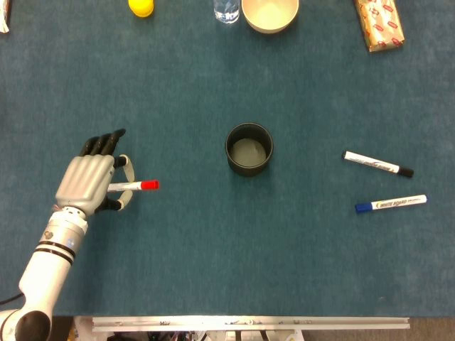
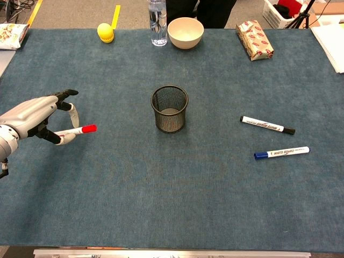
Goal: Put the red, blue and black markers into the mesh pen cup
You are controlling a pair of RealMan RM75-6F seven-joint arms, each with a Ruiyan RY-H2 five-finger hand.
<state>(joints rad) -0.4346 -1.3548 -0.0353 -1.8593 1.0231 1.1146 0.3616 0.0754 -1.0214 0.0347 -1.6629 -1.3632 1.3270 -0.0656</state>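
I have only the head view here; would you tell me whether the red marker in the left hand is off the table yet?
Observer: In the chest view, the left hand pinches the red marker roughly level, red cap pointing toward the mesh pen cup. It looks just clear of the table, though the gap is slight.
Operator: Thank you. Is there anything beyond the far edge that my view cuts off?
Observer: Yes, a person in dark clothing stands just behind the bowl.
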